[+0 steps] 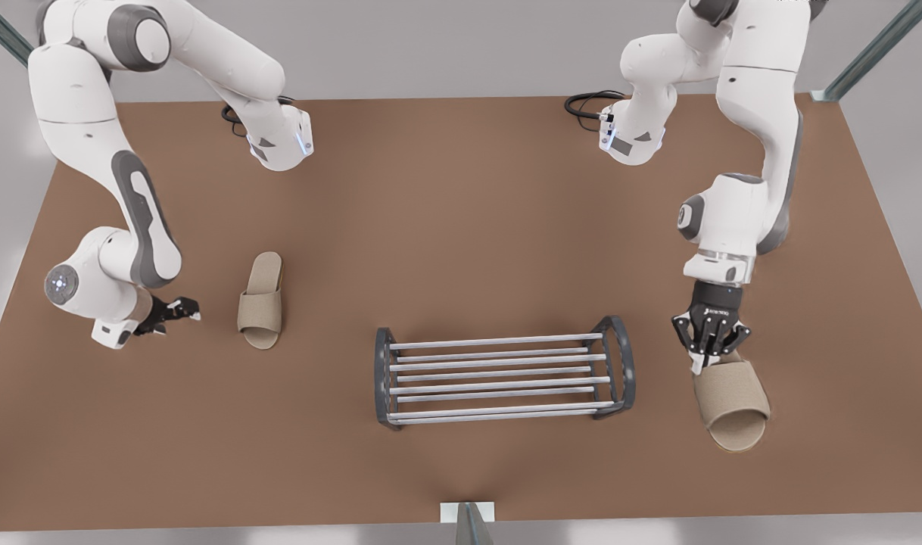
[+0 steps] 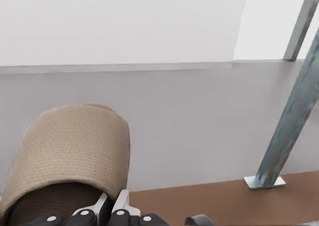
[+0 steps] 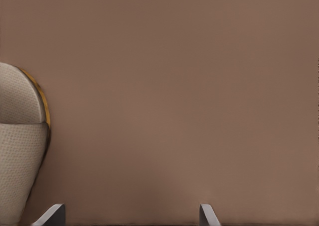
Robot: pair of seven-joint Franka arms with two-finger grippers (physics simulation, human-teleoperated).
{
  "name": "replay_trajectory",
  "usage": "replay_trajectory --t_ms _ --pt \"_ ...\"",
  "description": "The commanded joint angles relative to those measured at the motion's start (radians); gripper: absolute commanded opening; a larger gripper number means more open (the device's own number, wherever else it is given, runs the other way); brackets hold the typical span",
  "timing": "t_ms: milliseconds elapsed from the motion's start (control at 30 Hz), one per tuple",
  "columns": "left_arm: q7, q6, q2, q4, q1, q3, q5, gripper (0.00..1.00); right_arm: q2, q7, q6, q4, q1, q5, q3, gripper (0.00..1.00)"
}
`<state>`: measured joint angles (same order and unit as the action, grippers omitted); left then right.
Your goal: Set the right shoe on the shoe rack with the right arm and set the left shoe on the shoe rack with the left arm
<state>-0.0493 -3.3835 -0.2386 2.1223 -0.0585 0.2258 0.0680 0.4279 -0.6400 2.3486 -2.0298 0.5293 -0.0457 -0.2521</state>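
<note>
Slipper (image 1: 732,405) on the front view's right hangs tilted from the left claw (image 1: 709,350), pinched shut at its strap beside the rack (image 1: 499,372), so carry it level over the bars, while the right claw (image 1: 175,312) waits spread and empty near the other slipper (image 1: 261,301) on the desk (image 1: 461,212).

Even, soft, bright light falls on the brown bench (image 1: 461,227), paler near its middle, with only faint smudged shadows under the shoe rack (image 1: 503,372) and beneath the slipper (image 1: 730,405) below the pincer (image 1: 709,350), without glare.
</note>
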Motion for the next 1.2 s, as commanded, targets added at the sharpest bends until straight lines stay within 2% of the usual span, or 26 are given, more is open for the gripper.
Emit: replay_trajectory --t_ms 0,167,233,367,400,467,600,633,667,1000,1033,1067,1133,1167 --pt "-0.11 0.004 -0.024 -0.022 -0.001 0.055 0.001 0.21 -0.011 -0.362 -0.026 -0.004 0.017 -0.008 -0.01 1.0" --pt "-0.172 0.016 -0.08 -0.081 0.08 0.096 0.003 0.21 -0.04 -0.359 -0.064 -0.049 0.141 -0.008 -0.061 1.0" --pt "-0.173 0.021 -0.087 -0.081 0.098 0.112 0.003 0.21 -0.057 -0.349 -0.064 -0.092 0.244 -0.006 -0.142 1.0" --pt "-0.175 0.027 -0.09 -0.082 0.111 0.129 0.001 0.21 -0.07 -0.345 -0.091 -0.112 0.288 -0.002 -0.153 1.0" --pt "-0.175 0.027 -0.087 -0.082 0.111 0.13 0.001 0.21 -0.074 -0.345 -0.104 -0.124 0.336 -0.002 -0.182 1.0" --pt "-0.175 0.027 -0.088 -0.082 0.114 0.13 0.001 0.21 -0.075 -0.322 -0.104 -0.173 0.514 -0.005 -0.326 1.0" --pt "-0.187 0.029 -0.09 -0.073 0.121 0.142 0.001 0.21 -0.118 -0.3 -0.109 -0.254 0.595 -0.008 -0.36 1.0" --pt "-0.187 0.029 -0.091 -0.068 0.128 0.144 0.001 0.21 -0.127 -0.285 -0.111 -0.283 0.696 -0.009 -0.455 1.0" --pt "-0.187 0.03 -0.091 -0.068 0.131 0.144 0.001 0.21 -0.129 -0.257 -0.12 -0.308 0.753 -0.009 -0.509 1.0" --pt "-0.184 0.049 -0.162 -0.068 0.138 0.155 0.003 0.21 -0.155 -0.084 -0.115 -0.478 0.824 0.006 -0.613 1.0" --pt "-0.184 0.049 -0.169 -0.067 0.138 0.155 0.003 0.21 -0.152 -0.081 -0.115 -0.416 0.805 0.043 -0.631 1.0" --pt "-0.184 0.049 -0.18 -0.067 0.138 0.155 0.003 0.21 -0.152 0.011 -0.173 -0.281 0.698 0.047 -0.65 1.0" --pt "-0.184 0.049 -0.197 -0.068 0.138 0.155 0.003 0.21 -0.15 0.29 -0.416 0.029 0.476 0.046 -0.656 1.0" --pt "-0.185 0.049 -0.202 -0.068 0.138 0.155 0.003 0.21 -0.159 0.426 -0.483 0.107 0.385 0.05 -0.655 1.0"
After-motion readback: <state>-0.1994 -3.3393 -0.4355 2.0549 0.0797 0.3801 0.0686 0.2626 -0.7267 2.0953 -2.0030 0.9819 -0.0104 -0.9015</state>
